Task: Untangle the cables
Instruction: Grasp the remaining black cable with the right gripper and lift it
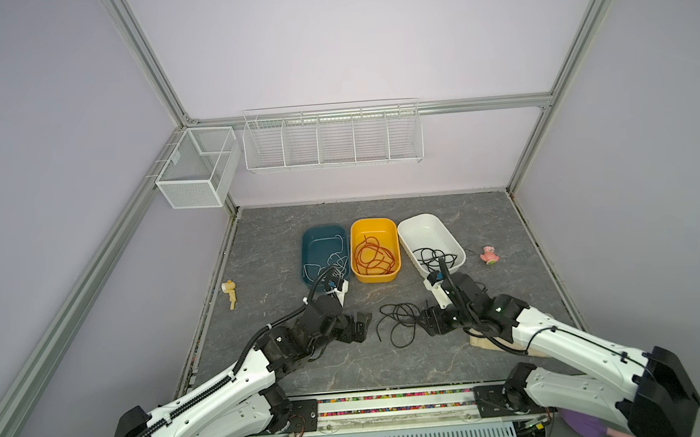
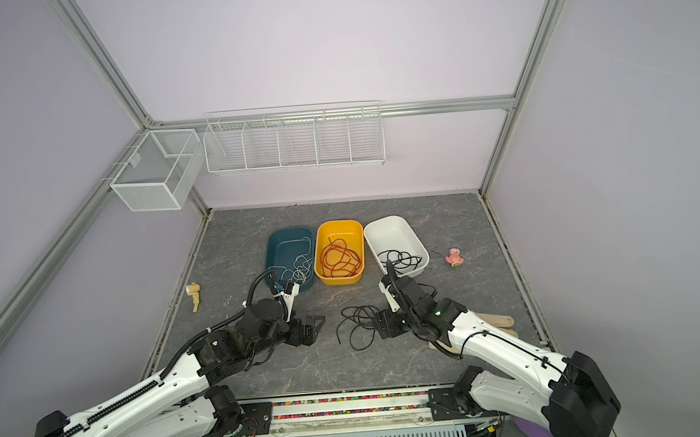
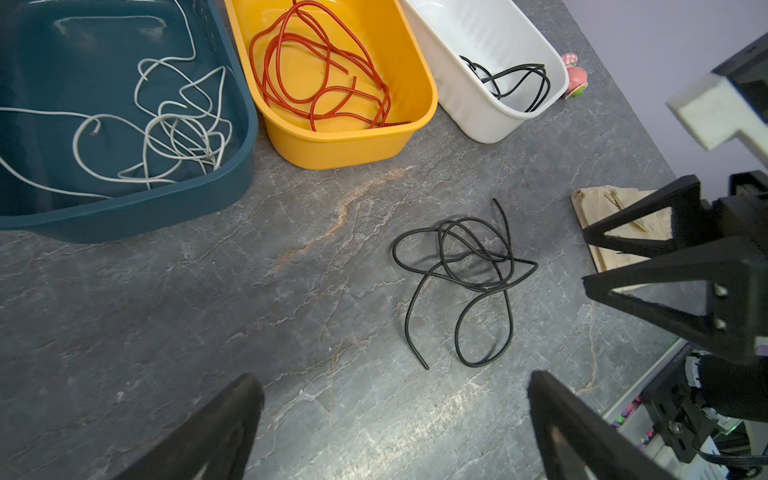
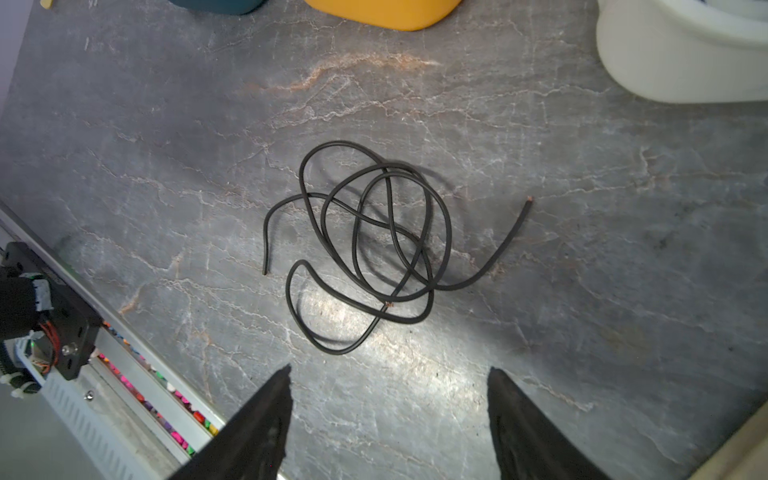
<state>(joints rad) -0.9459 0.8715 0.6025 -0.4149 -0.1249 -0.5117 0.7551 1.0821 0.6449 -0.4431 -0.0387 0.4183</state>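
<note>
Down on the grey veined tabletop (image 1: 391, 375), inside lilac walls (image 1: 350, 40), a loose black cable (image 4: 376, 245) lies looped between left gripper (image 3: 392, 380) and right gripper (image 4: 389, 370), both spread wide and empty; behind, a white cable (image 3: 183, 124), red-orange cable (image 3: 320, 79) and second black cable (image 3: 517, 83) lie in teal tub (image 3: 232, 195), yellow tub (image 3: 340, 149) and white tub (image 3: 469, 112) respectively.

My left black parallel gripper (image 3: 395, 419) hovers low, triangular fingers (image 3: 216, 428) spread wide, nothing between them. Facing it, my right black parallel gripper (image 4: 388, 415) has its jaws parted and empty. My white left arm (image 1: 245, 371) and white right arm (image 1: 573, 351) angle inward.
</note>
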